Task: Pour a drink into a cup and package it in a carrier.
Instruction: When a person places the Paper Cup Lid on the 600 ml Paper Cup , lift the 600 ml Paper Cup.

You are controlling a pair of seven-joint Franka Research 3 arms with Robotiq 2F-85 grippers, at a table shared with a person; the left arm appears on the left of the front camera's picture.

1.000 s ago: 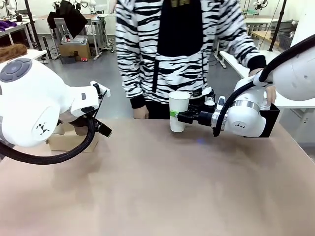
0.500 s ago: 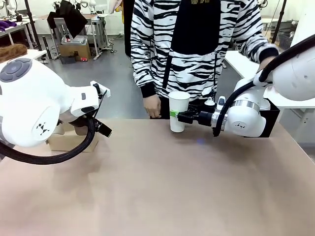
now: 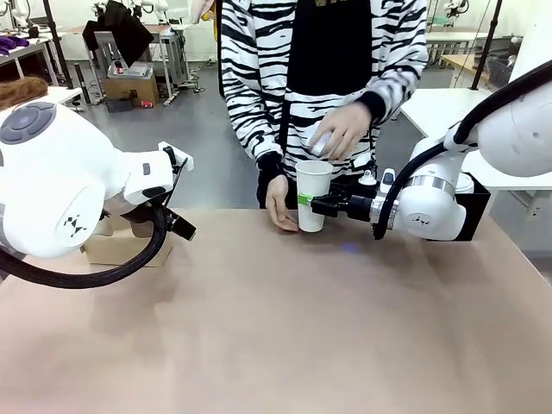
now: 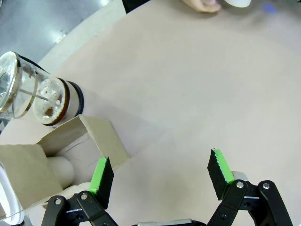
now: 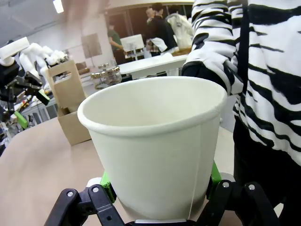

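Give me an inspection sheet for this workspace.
Surface: tan table, no spill seen.
Job's things: cup upright on table; carrier and glass pitcher side by side near left arm.
Clutter: black box behind right arm.
Grippers: left gripper open above table; right gripper shut on cup.
Cables: black hose loops under left arm; another along right arm.
Surroundings: person at far edge, one hand beside cup, other hand above it holding something small, white.
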